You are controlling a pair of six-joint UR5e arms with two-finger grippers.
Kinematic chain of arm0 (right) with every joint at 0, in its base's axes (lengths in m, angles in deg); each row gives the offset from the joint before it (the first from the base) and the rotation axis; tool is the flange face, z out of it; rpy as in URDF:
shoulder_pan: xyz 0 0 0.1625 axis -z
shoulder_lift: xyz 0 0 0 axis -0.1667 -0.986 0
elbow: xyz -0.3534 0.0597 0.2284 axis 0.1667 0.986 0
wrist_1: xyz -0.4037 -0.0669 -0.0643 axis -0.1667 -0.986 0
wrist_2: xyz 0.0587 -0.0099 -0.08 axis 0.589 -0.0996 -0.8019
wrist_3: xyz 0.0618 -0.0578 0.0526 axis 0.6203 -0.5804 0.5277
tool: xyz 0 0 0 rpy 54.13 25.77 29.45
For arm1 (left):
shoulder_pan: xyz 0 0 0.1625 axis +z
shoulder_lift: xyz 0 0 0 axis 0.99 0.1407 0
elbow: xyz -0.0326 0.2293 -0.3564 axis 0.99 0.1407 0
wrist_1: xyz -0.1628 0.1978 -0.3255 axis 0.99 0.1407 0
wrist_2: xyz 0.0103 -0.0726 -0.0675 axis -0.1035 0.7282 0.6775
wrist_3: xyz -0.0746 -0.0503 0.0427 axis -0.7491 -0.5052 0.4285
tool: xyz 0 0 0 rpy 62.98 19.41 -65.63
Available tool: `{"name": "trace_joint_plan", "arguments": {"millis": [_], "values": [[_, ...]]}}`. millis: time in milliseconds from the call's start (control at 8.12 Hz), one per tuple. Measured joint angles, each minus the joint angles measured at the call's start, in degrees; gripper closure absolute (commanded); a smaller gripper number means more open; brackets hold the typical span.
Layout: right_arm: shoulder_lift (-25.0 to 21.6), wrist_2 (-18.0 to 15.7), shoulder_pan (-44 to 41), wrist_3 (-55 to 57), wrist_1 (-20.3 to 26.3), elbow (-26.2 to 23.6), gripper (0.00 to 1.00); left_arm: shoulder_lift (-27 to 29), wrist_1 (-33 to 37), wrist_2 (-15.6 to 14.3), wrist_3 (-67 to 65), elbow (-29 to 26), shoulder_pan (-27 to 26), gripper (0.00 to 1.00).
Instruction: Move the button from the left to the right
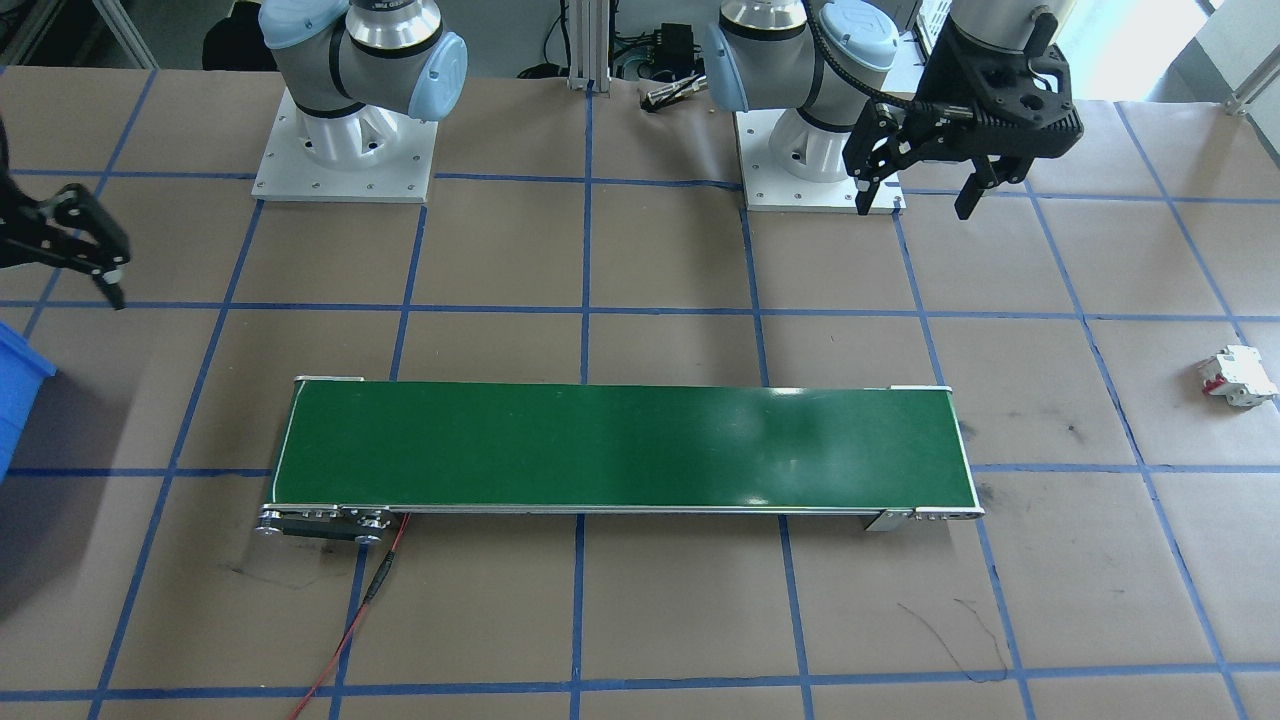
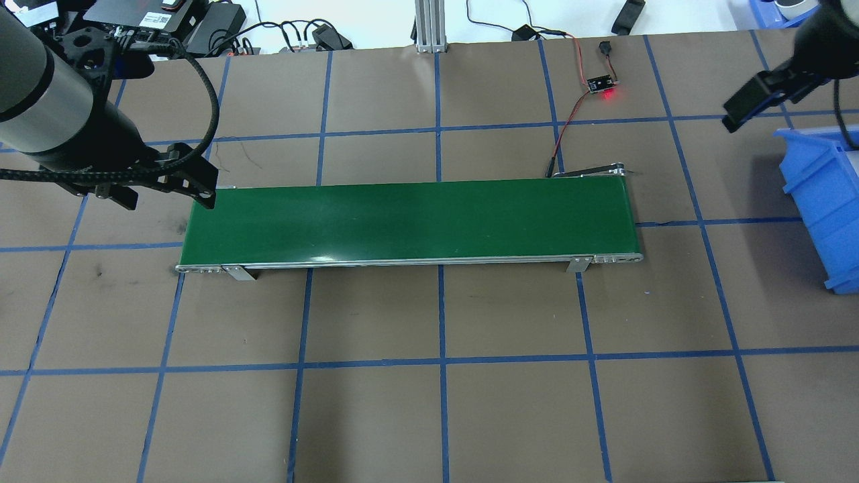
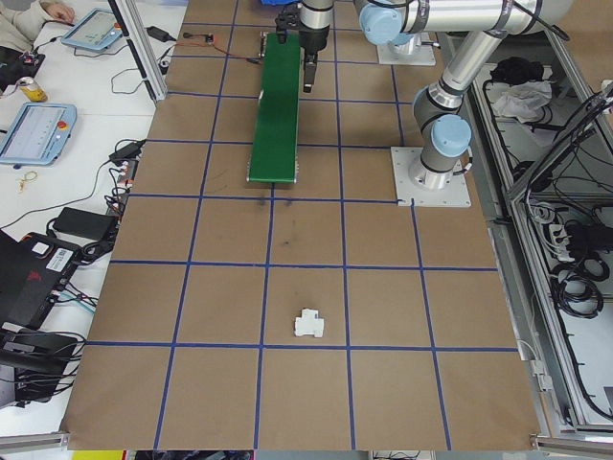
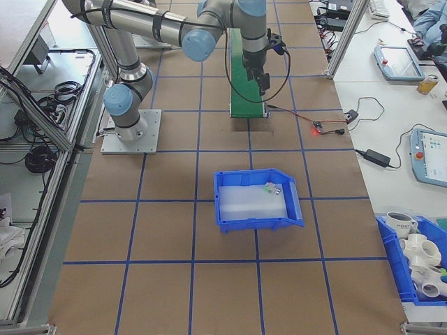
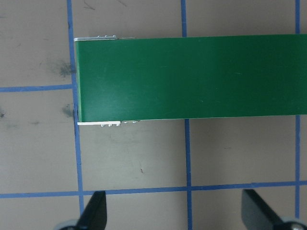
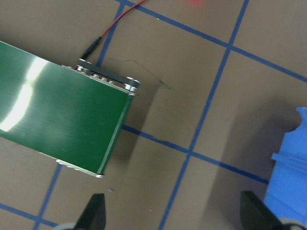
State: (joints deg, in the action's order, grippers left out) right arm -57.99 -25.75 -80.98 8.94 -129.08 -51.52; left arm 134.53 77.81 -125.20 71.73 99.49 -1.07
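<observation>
The button (image 4: 269, 187), small with a green cap, lies inside the blue bin (image 4: 255, 209) near its far wall; only the exterior right view shows it. My left gripper (image 1: 913, 205) hangs open and empty above the table just off the conveyor's left end, its fingertips (image 5: 96, 211) spread wide in the left wrist view. My right gripper (image 6: 175, 213) is open and empty too, hovering between the conveyor's right end and the bin.
A long green conveyor belt (image 2: 409, 218) crosses the table's middle, with a red wire (image 2: 567, 114) running to a small lit board behind it. A white circuit breaker (image 1: 1238, 375) lies far out on the robot's left. The bin's wall (image 2: 822, 194) stands at the right.
</observation>
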Motion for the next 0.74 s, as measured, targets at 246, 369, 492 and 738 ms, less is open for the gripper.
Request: {"name": "trace_joint_plan", "arguments": {"millis": [246,369,492,738], "values": [[-1.63,-2.8,-11.39,16.85,4.96,0.12,0.0,-0.77,0.23,1.16,-1.76,-0.02,-3.26,0.0],[-1.82,-3.85,-15.76,24.04,6.45,0.18,0.0,-0.94,0.17,0.74,-2.35,0.15,-4.6,0.0],[-1.89,-4.05,-18.13,28.02,7.04,0.24,0.0,-0.97,-0.03,-0.04,-2.6,0.3,-5.26,0.0],[-1.84,-4.2,-19.65,30.55,7.49,0.35,0.0,-0.99,-0.35,-0.77,-2.87,0.47,-5.64,0.0]]}}
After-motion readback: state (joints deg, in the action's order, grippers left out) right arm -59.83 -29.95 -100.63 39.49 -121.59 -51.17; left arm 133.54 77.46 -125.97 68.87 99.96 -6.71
